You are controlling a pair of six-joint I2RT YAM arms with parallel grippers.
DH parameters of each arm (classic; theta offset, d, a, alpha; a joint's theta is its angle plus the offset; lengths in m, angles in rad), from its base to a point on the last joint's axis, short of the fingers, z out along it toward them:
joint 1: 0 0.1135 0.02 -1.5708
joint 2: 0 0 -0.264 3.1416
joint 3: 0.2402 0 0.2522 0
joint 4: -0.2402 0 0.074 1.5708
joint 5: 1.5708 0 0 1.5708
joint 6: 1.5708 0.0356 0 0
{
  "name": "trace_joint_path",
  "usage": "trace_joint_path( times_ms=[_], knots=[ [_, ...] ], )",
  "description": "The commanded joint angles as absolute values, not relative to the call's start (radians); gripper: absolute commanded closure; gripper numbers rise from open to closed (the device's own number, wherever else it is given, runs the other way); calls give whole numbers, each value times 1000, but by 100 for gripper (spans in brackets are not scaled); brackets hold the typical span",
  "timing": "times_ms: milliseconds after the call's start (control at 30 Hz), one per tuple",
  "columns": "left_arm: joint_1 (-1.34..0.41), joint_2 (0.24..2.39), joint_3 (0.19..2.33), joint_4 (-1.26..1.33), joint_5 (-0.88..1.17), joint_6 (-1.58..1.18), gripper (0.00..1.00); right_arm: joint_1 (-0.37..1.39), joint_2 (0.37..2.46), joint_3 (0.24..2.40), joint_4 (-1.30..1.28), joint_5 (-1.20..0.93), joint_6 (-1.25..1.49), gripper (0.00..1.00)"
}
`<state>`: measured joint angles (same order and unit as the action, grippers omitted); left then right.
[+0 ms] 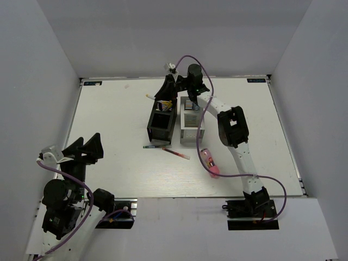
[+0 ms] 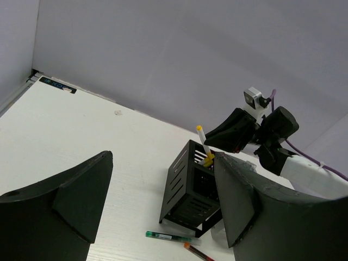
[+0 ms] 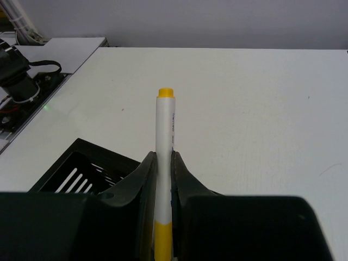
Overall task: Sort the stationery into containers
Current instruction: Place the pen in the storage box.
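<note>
The containers stand mid-table, black bins [image 1: 162, 124] on the left and white bins [image 1: 190, 120] on the right. My right gripper [image 1: 163, 93] hangs over the far black bin, shut on a white stick with a yellow tip [image 3: 164, 136]. That stick [image 2: 202, 139] pokes out to the left above the bin [image 2: 187, 187], where other yellow-tipped sticks [image 1: 167, 103] stand. A dark slim pen [image 1: 155, 146], a red pen [image 1: 177, 154] and a pink tube [image 1: 209, 161] lie on the table in front of the bins. My left gripper [image 1: 87, 148] is open and empty, near the table's front left.
White walls close in the table on three sides. The right arm [image 1: 234, 130] stretches from its base at the front right across to the bins, with a purple cable looping above it. The pens [image 2: 168, 236] lie just in front of the black bin.
</note>
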<state>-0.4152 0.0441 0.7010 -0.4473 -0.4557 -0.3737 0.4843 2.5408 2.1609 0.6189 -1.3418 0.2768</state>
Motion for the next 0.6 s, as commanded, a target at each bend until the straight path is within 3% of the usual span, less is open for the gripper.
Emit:
trace_joint_path(
  times_ms=[0,467,567],
  knots=[
    [-411,58,699,-445,-440,-362,15,477,2496,2148,571,-1347,213,91],
    [-411,58,699,-445,-440,-362,15,474,2431,2102,417,-1307,78,52],
    [-411,49,699,-445,-440,-362,15,471,2415,2088,400,-1305,63,51]
  ],
)
